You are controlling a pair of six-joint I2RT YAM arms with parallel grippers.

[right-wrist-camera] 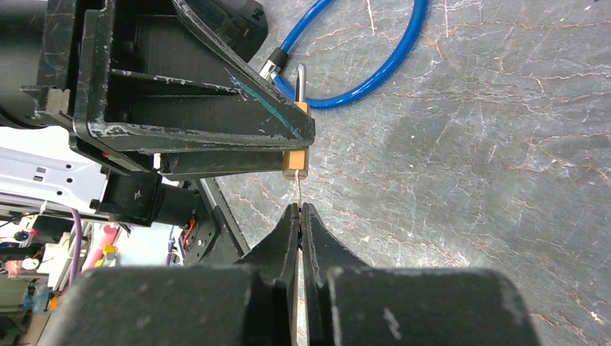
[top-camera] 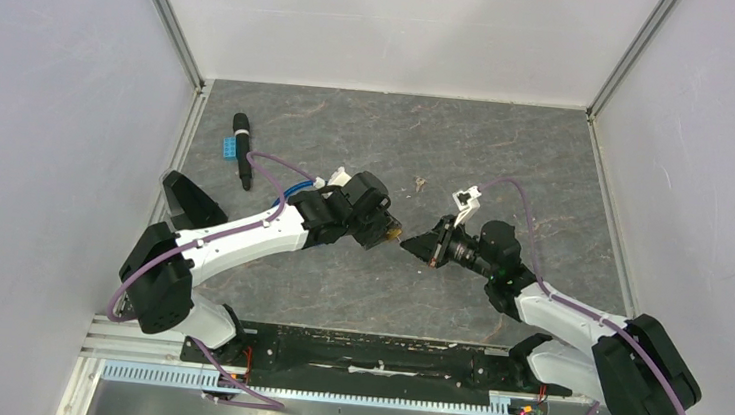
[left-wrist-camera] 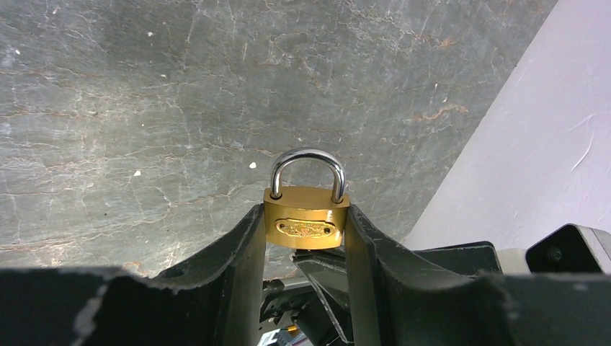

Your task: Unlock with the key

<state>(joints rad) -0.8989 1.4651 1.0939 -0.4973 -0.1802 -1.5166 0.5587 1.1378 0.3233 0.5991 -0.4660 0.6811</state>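
A small brass padlock [left-wrist-camera: 306, 222] with a steel shackle is pinched by its sides between the fingers of my left gripper [left-wrist-camera: 305, 229], held above the table, shackle pointing away from the wrist. In the right wrist view the padlock [right-wrist-camera: 295, 161] shows edge-on, and the thin key [right-wrist-camera: 298, 192] runs from its underside straight down into my right gripper [right-wrist-camera: 299, 210], which is shut on the key. From above, the left gripper [top-camera: 388, 231] and the right gripper [top-camera: 408, 246] meet tip to tip at mid table. The shackle looks seated in the body.
A black marker [top-camera: 242, 149] and a blue block [top-camera: 232, 146] lie at the far left of the grey table [top-camera: 507, 170]. A small metal bit [top-camera: 419, 184] lies behind the grippers. A blue cable loop [right-wrist-camera: 367, 68] lies by the left arm. Pale walls enclose three sides.
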